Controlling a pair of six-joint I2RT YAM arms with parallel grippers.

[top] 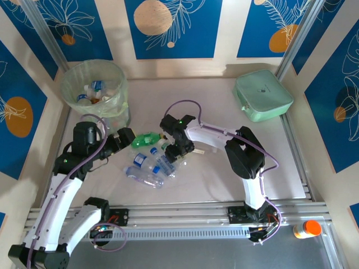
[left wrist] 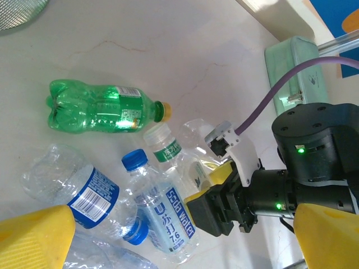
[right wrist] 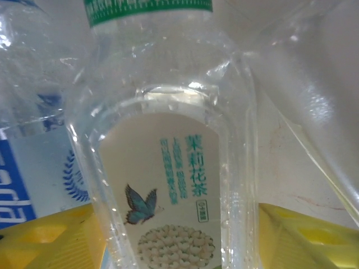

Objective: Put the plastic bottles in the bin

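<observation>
Bottles (top: 147,167) lie heaped on the table (top: 224,179), and the butterfly-labelled bottle (right wrist: 168,185), cap pointing away from the wrist, is clasped at both sides by the right gripper (left wrist: 208,189), while the left gripper (top: 128,139), nearer the bin (top: 92,84), gapes empty.

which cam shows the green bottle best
The left wrist view. There the green bottle lies on its side, whole and uncovered, with its label and yellow cap plain to see, just above the clear bottles. The top external view shows it small, as a green patch on the table.
</observation>
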